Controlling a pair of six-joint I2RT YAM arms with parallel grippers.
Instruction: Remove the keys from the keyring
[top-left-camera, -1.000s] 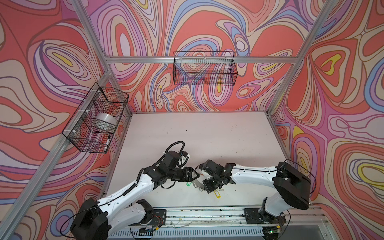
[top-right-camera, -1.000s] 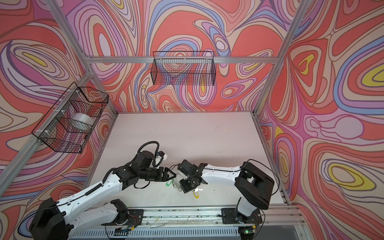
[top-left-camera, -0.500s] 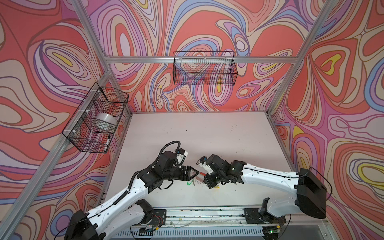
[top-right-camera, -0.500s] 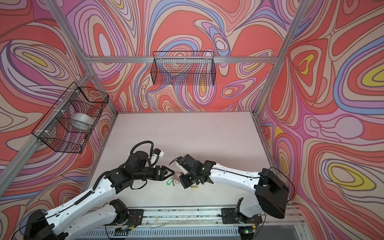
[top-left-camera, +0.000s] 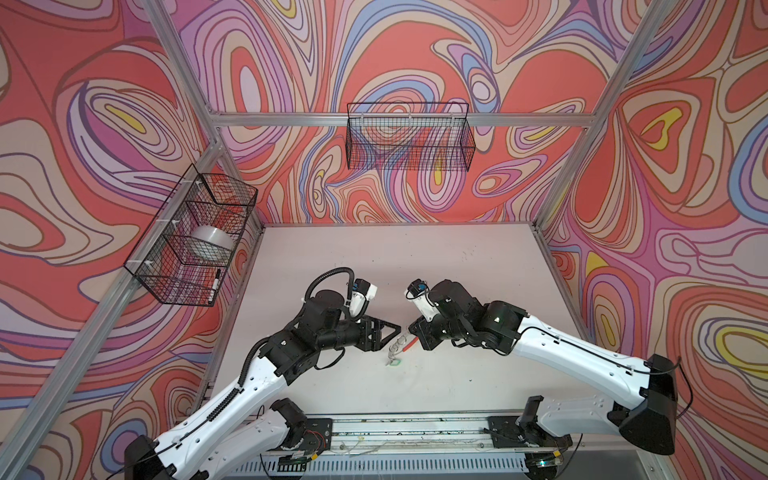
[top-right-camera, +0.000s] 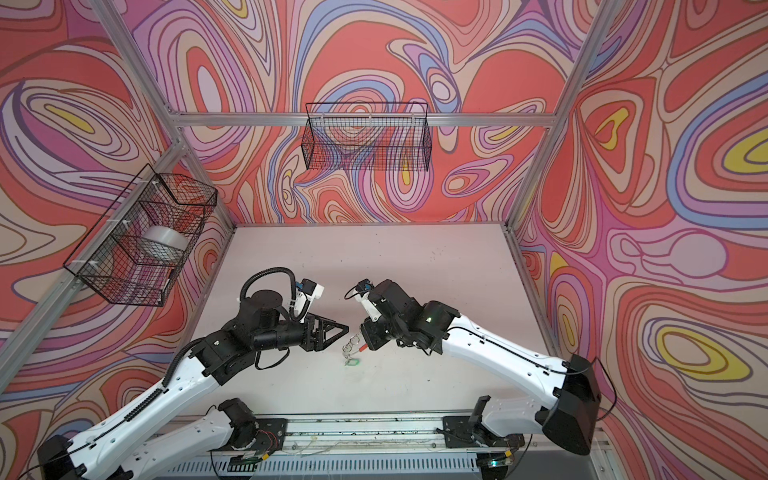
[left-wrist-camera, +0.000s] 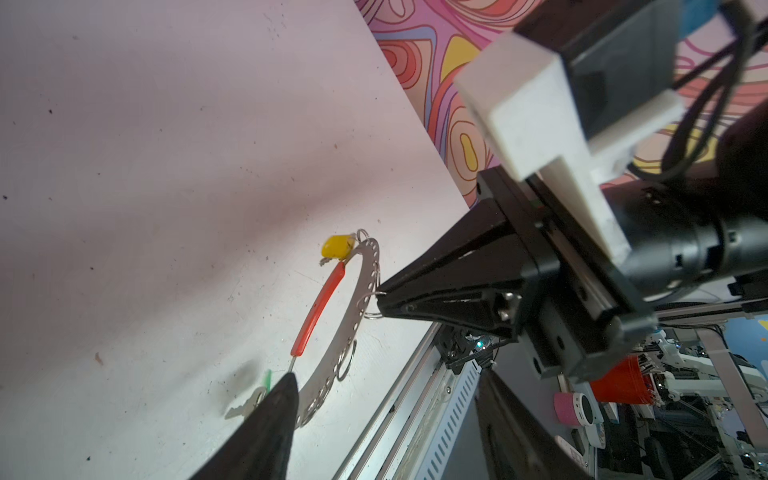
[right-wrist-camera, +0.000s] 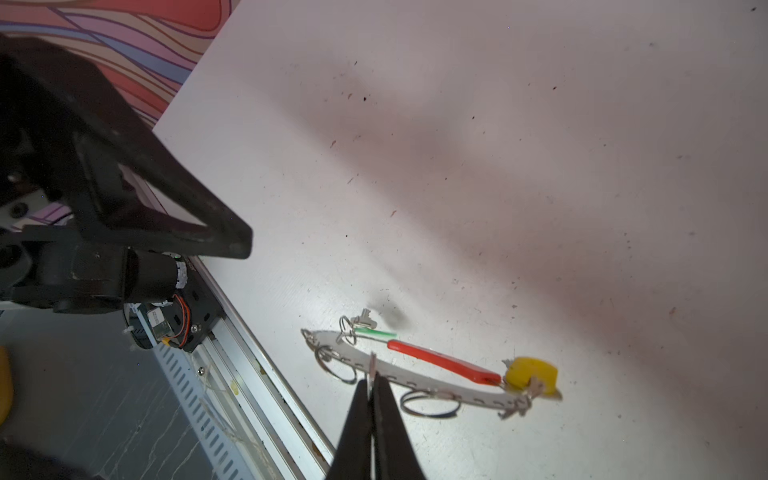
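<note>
Keyring (right-wrist-camera: 478, 399) is held up in the air above the front-middle of the table (top-left-camera: 374, 257). Its long axis slants from the right gripper (right-wrist-camera: 372, 384) toward the front rail (top-left-camera: 415, 432), green-tagged key (right-wrist-camera: 365, 319) at the low end, yellow tag (right-wrist-camera: 532, 374) at the other. Right gripper's pinched shut on its grey edge; left gripper (top-left-camera: 392, 330) hovers beside, jaws apart. Side-wall basket (top-left-camera: 166, 249) holds a whitish roll (top-left-camera: 212, 239) and marker (top-left-camera: 215, 284).

My left arm reaches in low from the left. Its end effector (top-left-camera: 395, 331) points toward the middle, jaws well apart and holding nothing. My right arm stretches in from the right with the wrist bent down. Its end effector (right-wrist-camera: 371, 380) is pinched tight on the edge of the keyring (right-wrist-camera: 432, 387). The two tips sit near each other, not touching.
</note>
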